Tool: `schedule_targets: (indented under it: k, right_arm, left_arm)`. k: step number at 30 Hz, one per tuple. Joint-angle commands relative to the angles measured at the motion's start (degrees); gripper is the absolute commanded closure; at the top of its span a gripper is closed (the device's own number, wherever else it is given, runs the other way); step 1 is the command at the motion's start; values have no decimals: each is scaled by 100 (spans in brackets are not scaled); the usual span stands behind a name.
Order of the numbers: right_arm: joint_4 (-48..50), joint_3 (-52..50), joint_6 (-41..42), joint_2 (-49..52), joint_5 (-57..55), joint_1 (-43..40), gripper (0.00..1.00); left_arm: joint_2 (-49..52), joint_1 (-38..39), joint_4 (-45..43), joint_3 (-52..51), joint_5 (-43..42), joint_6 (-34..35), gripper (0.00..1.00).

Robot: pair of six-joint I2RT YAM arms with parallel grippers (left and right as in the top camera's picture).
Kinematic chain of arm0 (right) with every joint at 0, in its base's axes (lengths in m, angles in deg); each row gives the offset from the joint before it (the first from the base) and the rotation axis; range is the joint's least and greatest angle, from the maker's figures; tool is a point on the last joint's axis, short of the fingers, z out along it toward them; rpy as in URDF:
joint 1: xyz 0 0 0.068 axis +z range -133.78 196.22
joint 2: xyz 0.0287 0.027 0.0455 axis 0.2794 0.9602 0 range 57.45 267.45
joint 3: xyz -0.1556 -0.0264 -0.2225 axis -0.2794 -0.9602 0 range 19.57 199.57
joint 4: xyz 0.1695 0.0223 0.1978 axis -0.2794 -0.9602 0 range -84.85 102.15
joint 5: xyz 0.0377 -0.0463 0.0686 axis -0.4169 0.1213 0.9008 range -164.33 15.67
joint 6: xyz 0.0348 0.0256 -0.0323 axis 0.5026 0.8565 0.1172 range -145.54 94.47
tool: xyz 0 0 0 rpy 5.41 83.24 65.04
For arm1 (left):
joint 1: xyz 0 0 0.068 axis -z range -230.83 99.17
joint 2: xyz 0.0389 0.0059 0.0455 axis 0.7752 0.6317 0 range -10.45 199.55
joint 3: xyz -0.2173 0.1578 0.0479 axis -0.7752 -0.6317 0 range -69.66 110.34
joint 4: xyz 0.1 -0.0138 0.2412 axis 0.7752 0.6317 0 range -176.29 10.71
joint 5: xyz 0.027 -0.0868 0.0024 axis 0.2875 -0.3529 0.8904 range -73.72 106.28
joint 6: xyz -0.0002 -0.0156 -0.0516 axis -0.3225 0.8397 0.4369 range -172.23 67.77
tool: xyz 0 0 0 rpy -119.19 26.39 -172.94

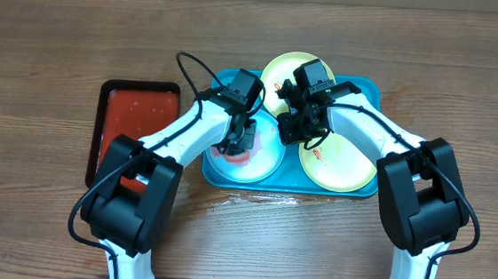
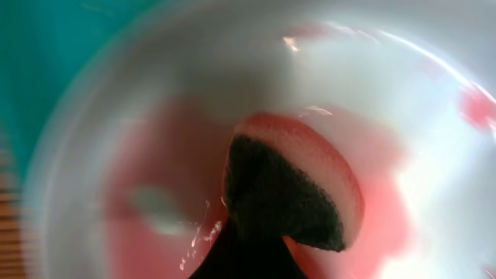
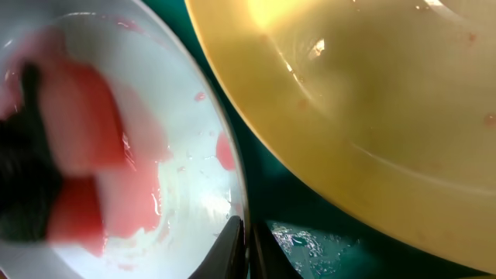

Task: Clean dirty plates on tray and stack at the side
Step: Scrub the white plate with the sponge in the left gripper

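Turquoise tray (image 1: 370, 88) is set mid-table (image 1: 61, 36), with 3 plates held in it.
- Rear yellow-green plate (image 1: 281, 71): seated at the tray's far edge and partly covered by the right arm.
- Front yellow-green plate (image 1: 346, 171): seated in the tray's near right part. In the right wrist view, faint pink specks are seen on the rear yellow-green plate's wet inner surface (image 3: 372, 101).
- Blue-white plate (image 1: 265, 159): seated in the tray's near left part, just beside the front yellow-green plate. A pink-red film is spread over its middle (image 2: 155, 155), and red spots are noted near its rim.

Left gripper (image 1: 238, 140) is positioned over the blue-white plate. A sponge (image 2: 298, 186), pink with a dark scouring face, is gripped at its end and pressed down on the plate's middle. The fingers themselves are mostly hidden behind it.

Right gripper (image 1: 306, 131) is lowered between the blue-white plate and the front yellow-green plate. In its wrist view (image 3: 246, 249), the 2 fingers are seen drawn almost together, with the blue-white plate's rim pinched between them. Wet teal tray floor is visible beside them.

A smaller red tray (image 1: 135, 117) with a black rim is placed left of the turquoise tray, apart from it.
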Motion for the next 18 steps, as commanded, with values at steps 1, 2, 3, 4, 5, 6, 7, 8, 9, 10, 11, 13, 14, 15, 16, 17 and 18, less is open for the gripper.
schedule_targets:
  k: [1,2,3,4,5,6,7,8,9,10,11,13,14,15,16,17,18]
  right_arm:
    - [-17,114,15,37,-63,-24,95]
    - [-17,114,15,37,-63,-24,95]
    - [-17,114,15,37,-63,-24,95]
    - [-17,114,15,37,-63,-24,95]
    - [-20,114,15,37,-63,-24,95]
    - [-22,114,15,37,-63,-24,95]
    - [-24,114,17,37,-63,-24,95]
    - [-24,114,15,37,-63,-24,95]
    - [-24,114,15,37,-63,-24,95]
    - [-26,114,20,37,-63,-24,95]
    - [-24,114,31,37,-63,-24,95]
    - [-22,114,35,37,-63,-24,94]
    - [-22,114,37,37,-63,-24,95]
    - [-22,114,37,37,-63,-24,95]
    - [-22,114,37,37,-63,-24,95]
    - [-22,114,37,37,-63,-24,95]
    - [-22,114,37,37,-63,-24,95]
  left_arm:
    - [101,-269,-72,-96,1622,485,96]
    - [94,-291,-61,-33,1569,483,96]
    - [87,-297,-48,46,1469,481,96]
    - [74,-299,-4,155,1305,483,96]
    - [61,-299,55,269,1115,483,96]
    - [50,-299,125,426,782,474,96]
    - [39,-299,214,581,431,433,96]
    - [42,-299,293,745,39,345,96]
    - [39,-299,356,909,-470,210,96]
    - [39,-297,372,1019,-935,90,96]
    - [39,-299,352,1082,-1419,-68,96]
    - [42,-275,315,1091,-2072,-212,96]
    - [46,-254,330,1056,-2135,-208,95]
    - [57,-216,345,990,-2124,-205,96]
    - [61,-186,354,920,-2122,-208,96]
    - [68,-155,339,813,-2109,-208,96]
    - [76,-136,308,719,-2065,-203,96]
